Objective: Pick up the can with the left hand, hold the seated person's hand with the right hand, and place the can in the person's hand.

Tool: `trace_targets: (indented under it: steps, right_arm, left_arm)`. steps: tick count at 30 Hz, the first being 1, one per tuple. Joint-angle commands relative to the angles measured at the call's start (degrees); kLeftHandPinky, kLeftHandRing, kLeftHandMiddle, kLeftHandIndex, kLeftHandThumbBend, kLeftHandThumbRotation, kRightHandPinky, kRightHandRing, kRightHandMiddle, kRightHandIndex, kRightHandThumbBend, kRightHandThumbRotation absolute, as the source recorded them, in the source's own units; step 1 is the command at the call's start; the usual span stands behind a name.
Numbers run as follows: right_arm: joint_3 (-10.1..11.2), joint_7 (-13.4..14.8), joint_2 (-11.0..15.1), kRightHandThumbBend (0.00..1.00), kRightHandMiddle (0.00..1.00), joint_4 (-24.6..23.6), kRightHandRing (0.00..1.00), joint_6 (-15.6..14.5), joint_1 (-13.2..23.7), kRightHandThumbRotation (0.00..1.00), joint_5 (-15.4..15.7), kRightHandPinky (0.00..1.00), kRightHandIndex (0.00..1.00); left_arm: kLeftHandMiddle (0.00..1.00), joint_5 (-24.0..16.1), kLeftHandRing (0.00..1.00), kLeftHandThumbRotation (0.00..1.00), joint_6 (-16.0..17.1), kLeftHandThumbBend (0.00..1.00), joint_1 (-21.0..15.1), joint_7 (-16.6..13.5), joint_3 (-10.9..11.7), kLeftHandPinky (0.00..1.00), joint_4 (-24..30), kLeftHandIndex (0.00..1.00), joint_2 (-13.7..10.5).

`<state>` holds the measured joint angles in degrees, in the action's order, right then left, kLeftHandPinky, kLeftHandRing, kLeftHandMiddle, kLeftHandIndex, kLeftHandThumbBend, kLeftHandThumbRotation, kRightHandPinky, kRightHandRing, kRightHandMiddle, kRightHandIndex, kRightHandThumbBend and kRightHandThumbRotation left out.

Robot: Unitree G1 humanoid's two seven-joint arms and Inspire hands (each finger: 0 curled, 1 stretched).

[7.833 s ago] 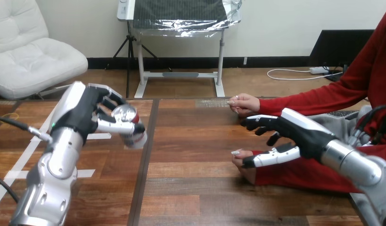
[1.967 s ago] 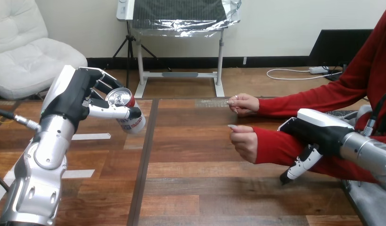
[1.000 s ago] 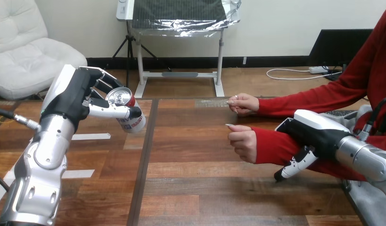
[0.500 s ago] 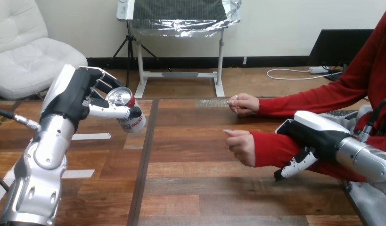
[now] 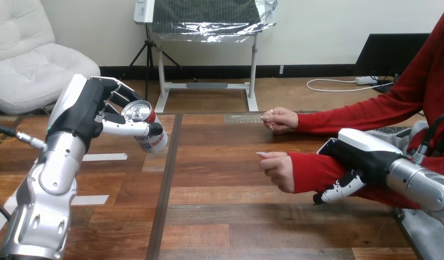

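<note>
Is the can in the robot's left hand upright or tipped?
Tipped: the can, gripped in the left hand, leans, silver top up-left, base lower right.

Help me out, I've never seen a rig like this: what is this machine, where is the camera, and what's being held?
The camera sits on a humanoid robot's head, looking down over a wooden table. The silver arms are its own. Its left hand holds a can, tilted, above the table. Its right hand lies over a seated person's red-sleeved forearm, thumb curled under it. The person's nearer hand, on that arm, holds nothing; the person's farther hand rests at the table's far edge.
</note>
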<state>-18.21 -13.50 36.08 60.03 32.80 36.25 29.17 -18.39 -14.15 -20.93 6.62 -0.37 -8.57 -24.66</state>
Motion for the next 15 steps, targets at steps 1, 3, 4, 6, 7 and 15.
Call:
trace_targets:
  steps: [1,3,4,6,7,15]
  right_arm:
    - [1.18,2.19,-0.57,0.64,0.35,-1.2,0.3,2.11,2.4,0.17,-1.18,0.26,0.35]
    - [1.25,2.15,-0.55,0.64,0.35,-1.37,0.3,2.16,2.38,0.17,-1.3,0.27,0.35]
    - [1.26,2.15,-0.54,0.64,0.35,-1.4,0.3,2.18,2.38,0.17,-1.32,0.27,0.35]
    - [1.45,1.88,-0.57,0.63,0.35,-1.64,0.3,2.27,2.33,0.17,-1.67,0.27,0.35]
    - [1.51,1.8,-0.58,0.63,0.35,-1.7,0.3,2.29,2.33,0.17,-1.77,0.27,0.35]
    - [1.97,1.36,-0.84,0.62,0.34,-2.79,0.29,2.19,2.32,0.15,-2.49,0.26,0.35]
  left_arm:
    - [0.4,0.03,0.35,0.0,1.52,0.73,-3.5,-0.44,1.13,0.3,3.18,0.43,-1.4]
    - [0.41,0.12,0.35,0.0,1.72,0.73,-3.49,-0.47,1.13,0.3,3.14,0.43,-1.33]
    - [0.41,0.15,0.35,0.0,1.77,0.74,-3.48,-0.47,1.14,0.3,3.14,0.43,-1.31]
    - [0.41,0.07,0.35,0.0,1.42,0.74,-3.49,-0.46,1.05,0.3,3.4,0.43,-1.18]
    - [0.41,0.04,0.35,0.0,1.3,0.74,-3.51,-0.45,1.03,0.3,3.46,0.44,-1.15]
    - [0.41,-0.11,0.36,0.0,0.92,0.73,-3.82,-0.56,0.61,0.31,3.61,0.44,-0.57]
